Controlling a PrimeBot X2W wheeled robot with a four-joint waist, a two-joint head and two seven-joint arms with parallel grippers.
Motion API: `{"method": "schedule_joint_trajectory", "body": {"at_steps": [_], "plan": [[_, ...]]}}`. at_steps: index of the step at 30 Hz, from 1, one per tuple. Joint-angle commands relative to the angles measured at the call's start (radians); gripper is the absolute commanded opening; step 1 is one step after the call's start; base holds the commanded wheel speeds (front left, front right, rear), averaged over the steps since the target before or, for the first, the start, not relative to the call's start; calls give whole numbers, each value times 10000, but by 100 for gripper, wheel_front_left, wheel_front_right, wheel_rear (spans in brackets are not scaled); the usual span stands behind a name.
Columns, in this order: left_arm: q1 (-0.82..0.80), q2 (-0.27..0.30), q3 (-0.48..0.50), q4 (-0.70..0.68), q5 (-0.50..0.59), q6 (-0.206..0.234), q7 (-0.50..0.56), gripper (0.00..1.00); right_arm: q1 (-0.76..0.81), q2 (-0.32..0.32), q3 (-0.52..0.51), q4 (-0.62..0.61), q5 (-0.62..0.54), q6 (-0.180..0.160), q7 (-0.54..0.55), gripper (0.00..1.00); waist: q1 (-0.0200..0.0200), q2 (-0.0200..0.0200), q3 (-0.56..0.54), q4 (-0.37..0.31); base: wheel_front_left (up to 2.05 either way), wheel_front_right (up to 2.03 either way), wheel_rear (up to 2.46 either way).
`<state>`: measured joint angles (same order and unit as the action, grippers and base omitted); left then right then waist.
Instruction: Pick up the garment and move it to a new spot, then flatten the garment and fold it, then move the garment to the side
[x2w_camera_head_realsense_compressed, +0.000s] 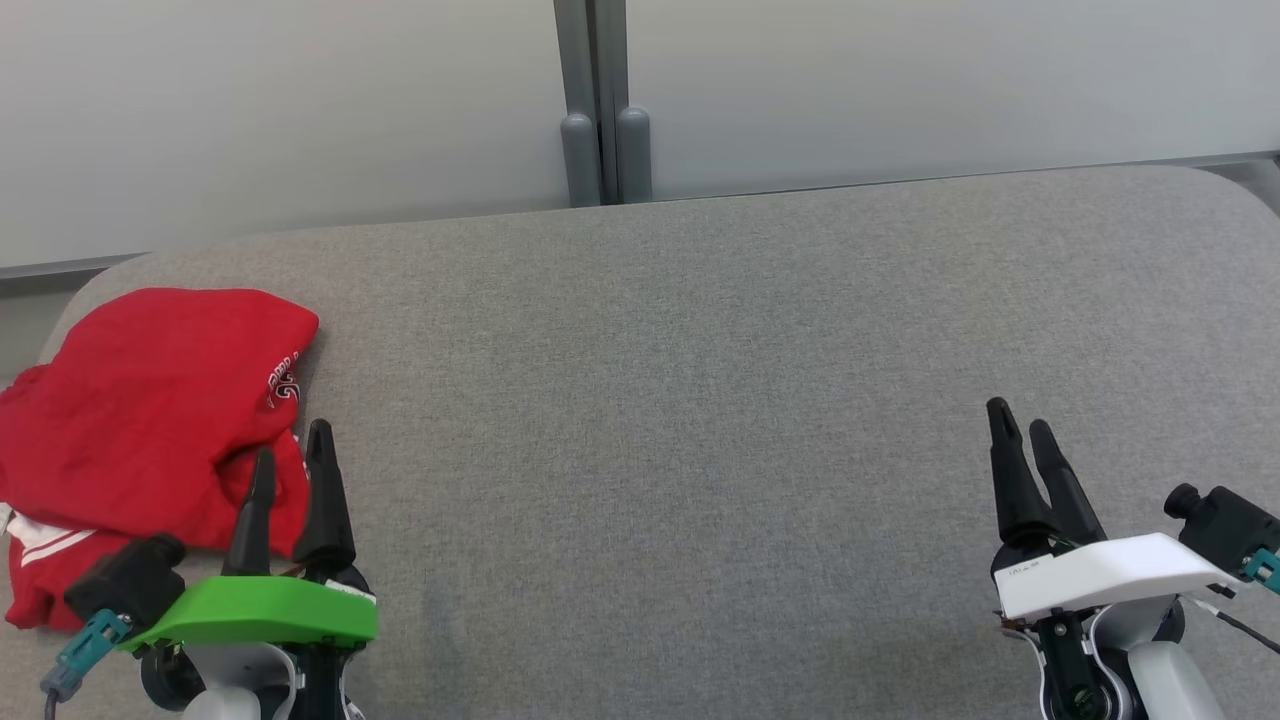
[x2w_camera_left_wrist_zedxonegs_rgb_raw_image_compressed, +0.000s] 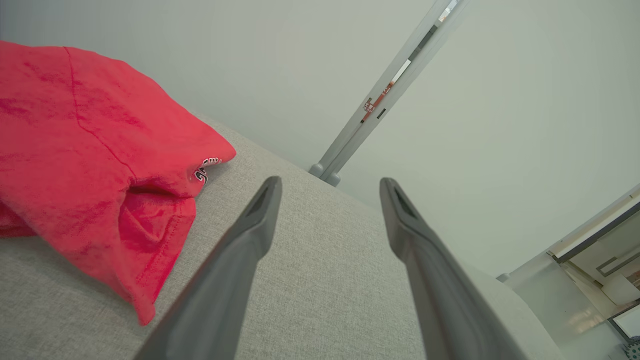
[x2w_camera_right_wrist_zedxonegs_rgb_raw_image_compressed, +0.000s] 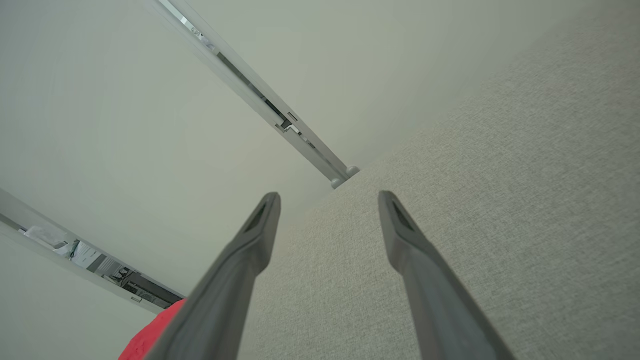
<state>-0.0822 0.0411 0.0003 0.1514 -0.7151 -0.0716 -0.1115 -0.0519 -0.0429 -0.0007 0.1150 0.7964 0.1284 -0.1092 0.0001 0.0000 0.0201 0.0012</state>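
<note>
One red garment (x2w_camera_head_realsense_compressed: 150, 400) at the left edge of one grey fabric-covered table (x2w_camera_head_realsense_compressed: 650, 400). Two pincers at the near edge, left pincer (x2w_camera_head_realsense_compressed: 292, 442) green-capped, right pincer (x2w_camera_head_realsense_compressed: 1018, 415) white-capped, two dark fingers (x2w_camera_head_realsense_compressed: 1015, 480) apiece. Two grey posts (x2w_camera_head_realsense_compressed: 580, 160) at the far edge.

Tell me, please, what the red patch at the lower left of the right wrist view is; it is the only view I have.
Observer: A crumpled red garment, heaped at the left end of the grey cushion.
Operator: Thank you. Is anything gripping it?
Observer: No. The left gripper is open beside its right edge, with nothing between the fingers.
Operator: Are there any markings on it?
Observer: Yes, white lettering near that edge.
</note>
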Motion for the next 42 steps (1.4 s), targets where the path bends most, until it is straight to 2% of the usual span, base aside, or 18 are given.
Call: {"method": "schedule_joint_trajectory", "body": {"at_steps": [1,24,42], "plan": [[-175,85,-7,-154,416,18,-99,100,-40,-62,36,-147,-391,29,-121,100,-1,0,2,2,0,0,0],[-131,139,-328,-209,3285,205,-698,100,49,-77,252,-69,-3173,32,-723,100,-1,0,17,11,0,0,0],[-119,266,-521,5,4834,324,-1091,100,132,-89,324,-68,-4901,34,-1112,100,-1,0,28,63,0,0,0]]}}
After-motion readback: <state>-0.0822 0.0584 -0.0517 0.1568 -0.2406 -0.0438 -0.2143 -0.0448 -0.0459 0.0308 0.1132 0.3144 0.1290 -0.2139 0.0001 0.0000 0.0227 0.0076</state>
